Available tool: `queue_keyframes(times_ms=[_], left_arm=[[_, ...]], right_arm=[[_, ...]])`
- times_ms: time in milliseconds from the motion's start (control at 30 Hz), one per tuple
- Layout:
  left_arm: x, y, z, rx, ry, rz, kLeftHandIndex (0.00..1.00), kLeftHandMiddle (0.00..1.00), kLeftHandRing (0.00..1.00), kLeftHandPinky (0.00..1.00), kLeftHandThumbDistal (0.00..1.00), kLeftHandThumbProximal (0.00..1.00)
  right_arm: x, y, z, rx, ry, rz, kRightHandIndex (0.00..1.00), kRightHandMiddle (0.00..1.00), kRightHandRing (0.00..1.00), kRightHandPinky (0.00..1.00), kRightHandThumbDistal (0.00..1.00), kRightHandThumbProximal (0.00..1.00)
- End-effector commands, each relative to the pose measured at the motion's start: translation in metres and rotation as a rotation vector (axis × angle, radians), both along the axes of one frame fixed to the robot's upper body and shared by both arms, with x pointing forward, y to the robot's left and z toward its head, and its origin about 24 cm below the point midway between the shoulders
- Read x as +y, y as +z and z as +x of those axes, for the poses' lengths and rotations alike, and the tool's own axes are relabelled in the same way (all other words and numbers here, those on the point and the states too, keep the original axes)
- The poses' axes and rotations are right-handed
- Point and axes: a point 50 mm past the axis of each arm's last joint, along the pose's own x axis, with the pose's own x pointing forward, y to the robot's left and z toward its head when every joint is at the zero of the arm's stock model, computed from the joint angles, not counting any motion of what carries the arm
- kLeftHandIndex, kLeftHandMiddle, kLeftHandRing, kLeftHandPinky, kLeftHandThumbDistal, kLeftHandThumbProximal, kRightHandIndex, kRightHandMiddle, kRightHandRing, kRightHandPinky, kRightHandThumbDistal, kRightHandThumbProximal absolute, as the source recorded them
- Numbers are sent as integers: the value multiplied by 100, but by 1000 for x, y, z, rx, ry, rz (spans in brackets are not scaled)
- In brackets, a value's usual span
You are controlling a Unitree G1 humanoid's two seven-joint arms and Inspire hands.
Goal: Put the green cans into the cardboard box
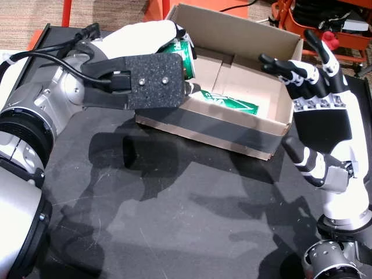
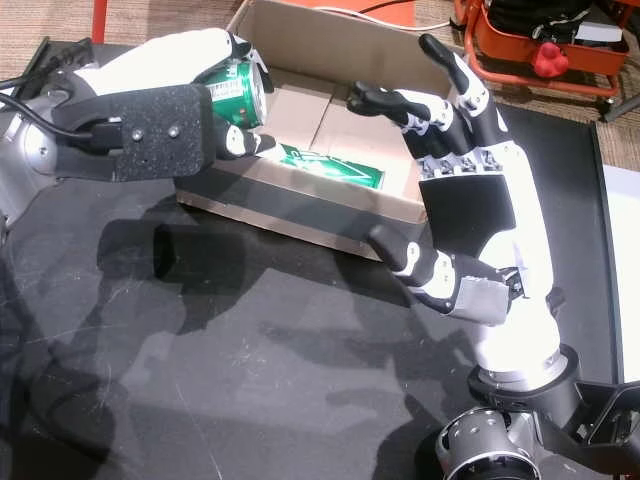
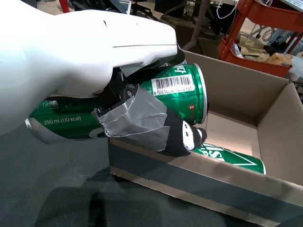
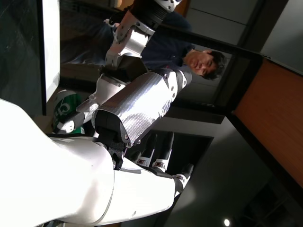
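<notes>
Left hand [image 1: 152, 81] grips green can [image 3: 118, 101] above cardboard box [image 1: 278, 58] wall; clear rim, release low. Right hand [image 1: 317, 104] splayed, empty.

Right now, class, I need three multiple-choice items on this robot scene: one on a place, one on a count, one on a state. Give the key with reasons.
1. Where is the can held by the left hand?
A. over the near left corner of the cardboard box
B. on the black table
C. on the red cart

2. How many green cans show in all?
A. one
B. two
C. four

3. What is the right hand doing?
A. gripping a can
B. open, holding nothing
C. pressing down a box flap

Key: 1 A, the held can hangs above the box corner; 2 B, that one plus the can lying in the box; 3 B, its fingers are spread beside the box.
</notes>
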Motion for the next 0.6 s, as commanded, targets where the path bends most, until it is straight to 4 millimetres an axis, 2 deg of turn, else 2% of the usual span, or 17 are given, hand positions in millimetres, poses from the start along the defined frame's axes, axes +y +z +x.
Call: queue_keyframes(times_ms=[0, 67, 167, 233, 333, 400, 433, 467, 500, 567], left_arm=[[8, -9, -2, 8, 19, 29, 28, 52, 67, 72, 61, 42], [9, -10, -2, -2, 19, 38, 28, 52, 68, 73, 55, 42], [10, -10, -2, -4, 20, 36, 29, 52, 68, 77, 47, 45], [10, -10, -2, -21, 17, 58, 27, 50, 65, 79, 40, 48], [11, -9, -2, -85, -5, 153, 22, 44, 60, 80, 30, 56], [10, -8, -2, -177, -50, 313, 22, 43, 60, 82, 30, 62], [10, -8, -2, -230, -78, 400, 25, 46, 61, 82, 32, 63], [11, -7, -2, -277, -101, 455, 24, 45, 57, 79, 35, 59], [11, -5, -2, -308, -114, 486, 24, 44, 55, 76, 37, 60], [11, -3, -2, -347, -125, 500, 22, 42, 52, 73, 33, 59]], right_arm=[[-1, -1, 0, 11, 13, 26, 94, 69, 70, 95, 91, 100], [0, -2, 1, 22, 31, 43, 94, 70, 71, 96, 87, 100], [0, -3, 1, 36, 55, 66, 98, 71, 72, 95, 88, 99], [0, -4, 2, 49, 64, 70, 99, 72, 73, 96, 85, 97], [1, -4, 2, 54, 63, 68, 98, 72, 75, 97, 87, 99], [2, -3, 2, 60, 61, 66, 98, 73, 76, 98, 88, 99], [2, -3, 3, 61, 59, 65, 98, 74, 76, 99, 90, 100], [2, -3, 3, 62, 57, 64, 97, 74, 76, 99, 88, 99], [2, -2, 3, 62, 57, 63, 99, 75, 77, 100, 89, 99], [2, -2, 4, 65, 55, 69, 99, 74, 77, 100, 91, 98]])
